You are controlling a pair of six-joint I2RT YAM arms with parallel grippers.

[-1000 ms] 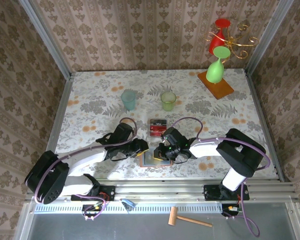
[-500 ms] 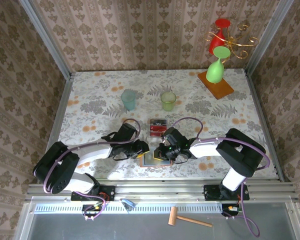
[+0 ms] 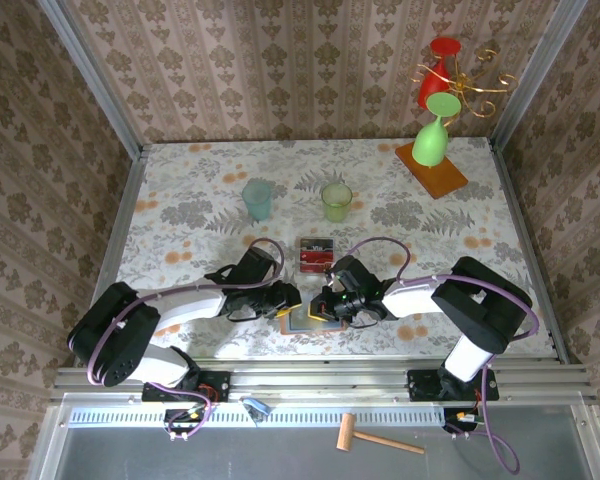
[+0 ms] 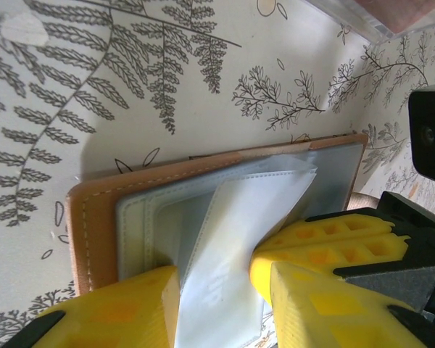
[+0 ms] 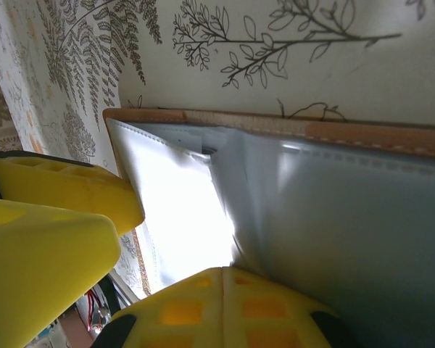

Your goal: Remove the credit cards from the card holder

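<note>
Card holder (image 3: 302,318) lies open near the front table edge. Left gripper (image 4: 221,297) has its fingers apart, straddling a raised pale sleeve (image 4: 254,210). Right gripper (image 5: 134,286) is shut, one pad on the pocket. Red credit cards (image 3: 316,257) sit in the clear tray (image 4: 377,22) just beyond. I judge this the extraction step. Next I need a pinch on a card edge, not the sleeve; I cannot tell whether a card is inside.

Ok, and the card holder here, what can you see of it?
The card holder lies open and flat near the front of the floral table, between both arms. Tan leather-like cover with pale stitching; grey-blue clear-looking pockets inside. One translucent sleeve stands lifted between the left gripper's yellow fingers, and the right gripper's fingers reach in at it too.
</note>
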